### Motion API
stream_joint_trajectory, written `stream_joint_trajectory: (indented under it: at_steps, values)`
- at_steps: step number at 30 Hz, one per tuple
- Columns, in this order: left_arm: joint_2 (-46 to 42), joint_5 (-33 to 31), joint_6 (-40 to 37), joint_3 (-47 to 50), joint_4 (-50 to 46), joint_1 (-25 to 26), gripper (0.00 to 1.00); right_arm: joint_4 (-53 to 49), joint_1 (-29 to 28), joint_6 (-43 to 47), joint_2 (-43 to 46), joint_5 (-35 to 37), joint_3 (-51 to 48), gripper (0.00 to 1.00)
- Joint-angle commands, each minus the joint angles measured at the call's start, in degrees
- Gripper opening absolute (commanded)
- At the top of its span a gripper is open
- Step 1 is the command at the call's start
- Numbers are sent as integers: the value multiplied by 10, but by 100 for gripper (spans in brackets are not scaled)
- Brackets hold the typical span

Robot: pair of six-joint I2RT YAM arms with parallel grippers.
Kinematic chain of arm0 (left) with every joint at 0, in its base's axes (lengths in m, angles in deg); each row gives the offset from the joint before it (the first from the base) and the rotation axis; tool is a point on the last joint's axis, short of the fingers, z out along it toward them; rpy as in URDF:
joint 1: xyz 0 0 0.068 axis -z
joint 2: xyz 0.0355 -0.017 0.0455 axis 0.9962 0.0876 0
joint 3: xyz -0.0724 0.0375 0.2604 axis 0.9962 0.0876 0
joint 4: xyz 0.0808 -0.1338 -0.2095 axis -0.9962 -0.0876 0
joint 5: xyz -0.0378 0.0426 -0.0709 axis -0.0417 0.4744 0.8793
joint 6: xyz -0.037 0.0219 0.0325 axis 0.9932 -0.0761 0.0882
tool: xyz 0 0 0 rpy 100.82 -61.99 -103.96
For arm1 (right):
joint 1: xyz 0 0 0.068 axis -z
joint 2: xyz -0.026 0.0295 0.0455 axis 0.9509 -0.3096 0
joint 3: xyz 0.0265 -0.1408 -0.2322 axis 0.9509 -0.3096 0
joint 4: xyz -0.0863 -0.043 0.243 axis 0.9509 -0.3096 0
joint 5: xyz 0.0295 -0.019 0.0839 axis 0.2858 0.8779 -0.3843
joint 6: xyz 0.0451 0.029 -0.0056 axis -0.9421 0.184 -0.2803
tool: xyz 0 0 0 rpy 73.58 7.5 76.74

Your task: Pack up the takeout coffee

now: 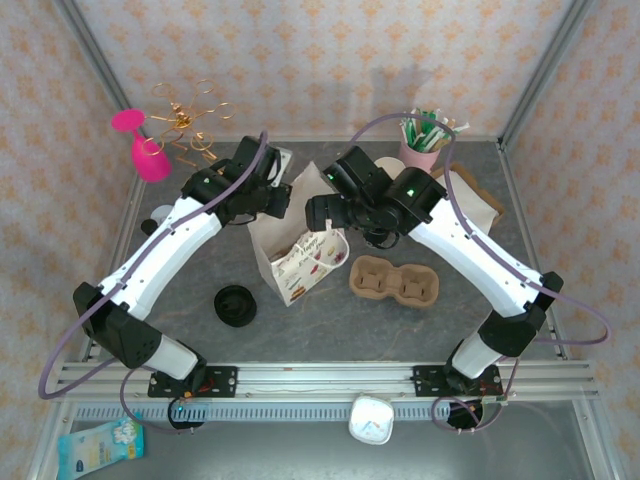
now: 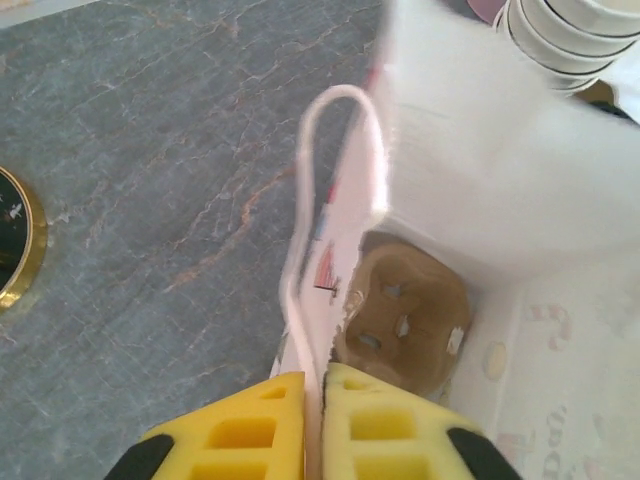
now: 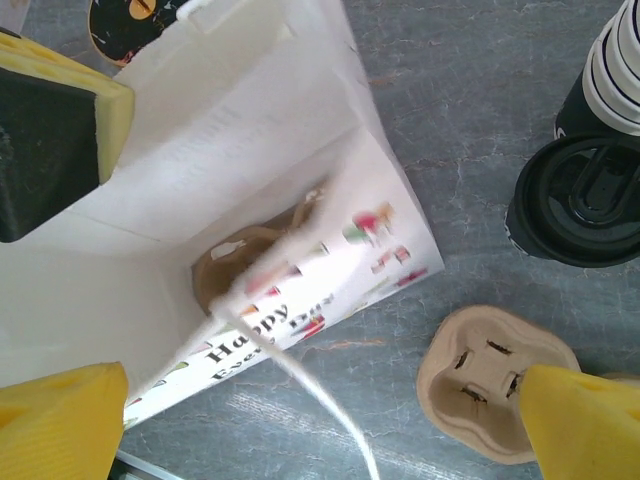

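The takeout coffee (image 3: pixel 578 200), a dark cup under a round black lid, stands on the table to the right of the white paper bag (image 1: pixel 298 252), outside it. A brown cardboard carrier (image 2: pixel 405 315) lies at the bottom of the bag. My left gripper (image 2: pixel 315 405) is shut on the bag's white string handle (image 2: pixel 340 150). My right gripper (image 3: pixel 330 430) hovers over the bag's printed side, open wide. The other string handle (image 3: pixel 320 400) runs loosely between its yellow fingers (image 3: pixel 60 425) without being clamped.
A second cardboard carrier (image 1: pixel 393 280) lies right of the bag. A stack of lidless cups (image 3: pixel 622 60) stands just behind the coffee. A loose black lid (image 1: pixel 235 305) sits front left. A pink cup of sticks (image 1: pixel 420 150) and a pink goblet (image 1: pixel 148 155) stand at the back.
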Motion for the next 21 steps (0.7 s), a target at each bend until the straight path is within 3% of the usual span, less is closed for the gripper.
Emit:
stream_joint_trajectory:
  at_steps: [1, 13, 19, 21]
  values:
    - [-33, -13, 61, 13, 4, -7, 7, -10, 6, 3, -5, 24, 6, 100]
    - [-93, -59, 235, 65, 23, -16, 6, -7, 20, 16, -31, 22, 46, 100]
    - [-131, -24, 317, 146, 101, -37, 6, -3, 30, 21, -32, 18, 38, 100]
    - [-140, -26, 321, 155, 111, -43, 14, -5, 32, 21, -33, 20, 43, 100]
